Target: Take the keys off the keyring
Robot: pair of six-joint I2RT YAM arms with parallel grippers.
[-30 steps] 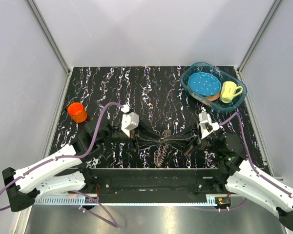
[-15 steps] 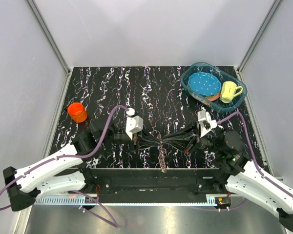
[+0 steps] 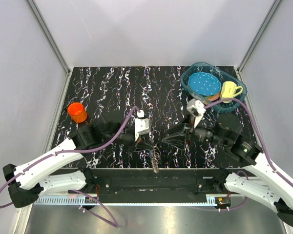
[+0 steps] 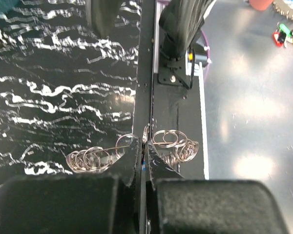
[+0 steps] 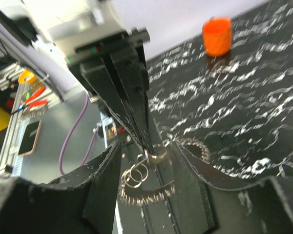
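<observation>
**Keyring [image 4: 170, 138] pinched by left gripper [image 3: 147, 143]; right gripper [image 3: 170, 140] spread beside it.**

Top view: the left gripper is pressed together on the keyring. The keyring's coiled loops hang from its tips in a bunch whose long axis runs towards the near edge of the table [image 3: 112, 83]. The right gripper stands just to the bunch's right, tips pointing at it.
Left wrist view: the fingers are clamped on the thin wire, with metal loops showing on either side of the pinch, over the table's front edge.
Right wrist view: the pinch point lies between the right arm's spread fingers, with the keyring's coiled loops below it. In my judgement the right arm, being free, would take a loop, closing in along the line between the two grippers.
No brand, label or writing is legible in any view.
</observation>
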